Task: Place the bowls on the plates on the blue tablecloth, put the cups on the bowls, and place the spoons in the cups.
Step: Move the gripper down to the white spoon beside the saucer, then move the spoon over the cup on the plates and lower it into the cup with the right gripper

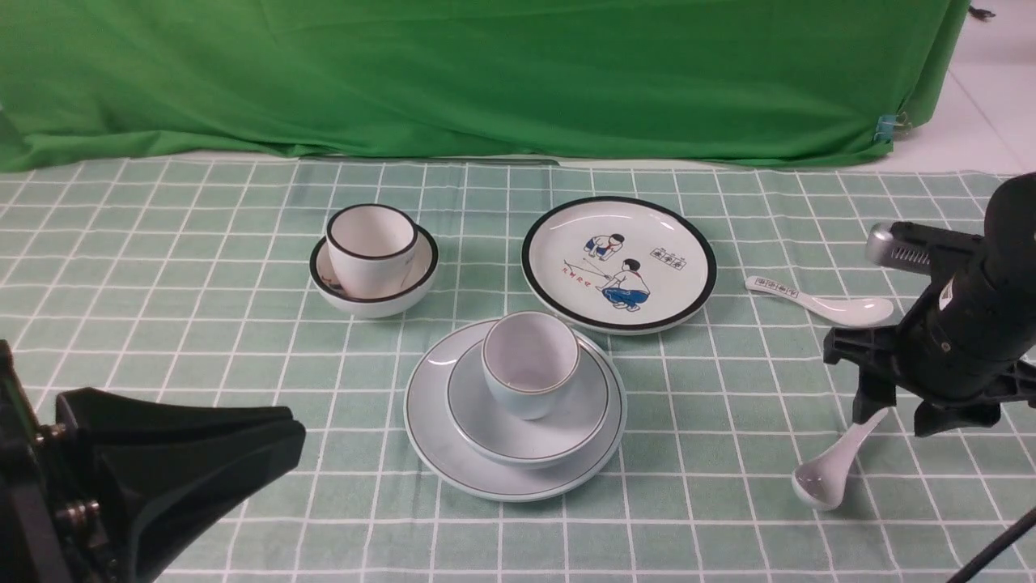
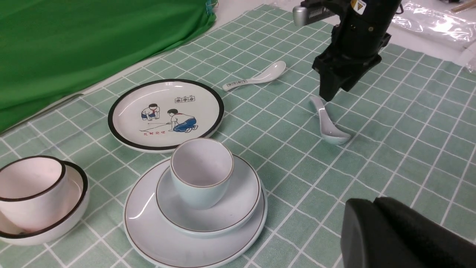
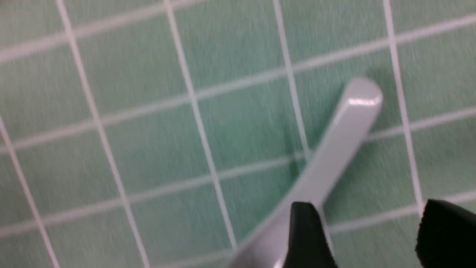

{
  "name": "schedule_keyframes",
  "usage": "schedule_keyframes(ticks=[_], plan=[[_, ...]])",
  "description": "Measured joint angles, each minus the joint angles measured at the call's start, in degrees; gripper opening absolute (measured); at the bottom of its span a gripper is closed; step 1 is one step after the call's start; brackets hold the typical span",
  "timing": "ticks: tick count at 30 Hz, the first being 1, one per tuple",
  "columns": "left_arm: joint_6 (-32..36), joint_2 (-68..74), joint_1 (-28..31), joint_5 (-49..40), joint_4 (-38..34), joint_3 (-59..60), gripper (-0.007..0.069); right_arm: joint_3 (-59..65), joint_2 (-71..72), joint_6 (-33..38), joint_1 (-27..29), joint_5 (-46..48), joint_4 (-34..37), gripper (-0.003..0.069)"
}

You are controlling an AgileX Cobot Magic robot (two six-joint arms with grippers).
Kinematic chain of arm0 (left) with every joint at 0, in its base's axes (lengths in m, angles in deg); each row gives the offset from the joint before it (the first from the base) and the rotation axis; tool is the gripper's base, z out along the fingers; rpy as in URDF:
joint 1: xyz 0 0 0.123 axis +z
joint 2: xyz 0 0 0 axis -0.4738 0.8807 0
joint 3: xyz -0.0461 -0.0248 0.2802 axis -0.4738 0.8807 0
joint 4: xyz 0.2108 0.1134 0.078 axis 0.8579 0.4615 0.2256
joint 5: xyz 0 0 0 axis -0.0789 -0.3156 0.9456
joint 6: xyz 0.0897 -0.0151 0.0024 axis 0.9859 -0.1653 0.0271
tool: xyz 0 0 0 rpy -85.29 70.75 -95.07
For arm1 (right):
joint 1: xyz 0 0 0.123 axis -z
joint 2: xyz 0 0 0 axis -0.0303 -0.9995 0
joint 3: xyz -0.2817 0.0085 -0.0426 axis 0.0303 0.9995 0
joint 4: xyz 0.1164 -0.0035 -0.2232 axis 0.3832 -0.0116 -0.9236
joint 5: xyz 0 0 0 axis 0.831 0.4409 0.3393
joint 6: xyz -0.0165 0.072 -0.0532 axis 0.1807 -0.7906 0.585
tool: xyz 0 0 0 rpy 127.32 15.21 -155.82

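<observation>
Nearest, at 7 o'clock in the front view, the left gripper (image 1: 295,433) sits low and is cut off by the frame; its fingers look pressed together with nothing between them. At 4 o'clock the right gripper (image 1: 906,417) hangs over the plain spoon (image 1: 842,453), jaws wide and holding nothing. That spoon lies on the cloth (image 1: 202,324), its long axis running from 7 o'clock, where its bowl end sits, to 1 o'clock, where the handle goes up under the gripper. The right arm is far the nearer; the left is well apart. In the right wrist view the handle passes under one fingertip (image 3: 305,238) rather than through the gap, so I judge the jaws must shift across the handle before closing. At about 10 o'clock from the spoon stands the blue cup (image 1: 530,364), upright in the blue bowl (image 1: 591,405) on the blue plate (image 1: 429,437). Farther, at 11 o'clock, the cream cup (image 1: 371,247) sits in the cream bowl (image 1: 372,306), which rests on bare cloth beside the cartoon plate (image 1: 566,235). The printed spoon (image 1: 825,304) lies at 2 o'clock, handle toward 9. The front view hides the plain spoon's handle tip; the wrist view is blurred and cuts off its bowl end, so whether the finger touches it I cannot tell.
</observation>
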Motion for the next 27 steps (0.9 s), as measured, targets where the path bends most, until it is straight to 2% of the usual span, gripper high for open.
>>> schedule_keyframes(ticks=[3, 14, 16, 19, 22, 27], plan=[[0.0, 0.0, 0.0, 0.0, -0.18, 0.0, 0.0008, 0.0, -2.63, 0.0, 0.55, -3.9, 1.1, 0.0411], [0.0, 0.0, 0.0, 0.0, -0.18, 0.0, 0.0008, -0.15, -7.76, 0.2, 0.59, -4.94, 1.1, 0.0394], [0.0, 0.0, 0.0, 0.0, -0.18, 0.0, 0.0008, -0.34, -7.9, 1.03, 0.59, -4.75, 1.1, 0.0373], [0.0, 0.0, 0.0, 0.0, -0.18, 0.0, 0.0008, -0.34, -7.9, 4.67, 0.59, -4.22, 0.42, 0.0244], [0.0, 0.0, 0.0, 0.0, -0.18, 0.0, 0.0008, -0.27, -7.32, 8.46, 0.48, -4.36, 0.74, 0.0162], [0.0, 0.0, 0.0, 0.0, -0.18, 0.0, 0.0008, 0.13, -3.31, 11.95, -1.96, -4.2, 1.97, 0.0167]])
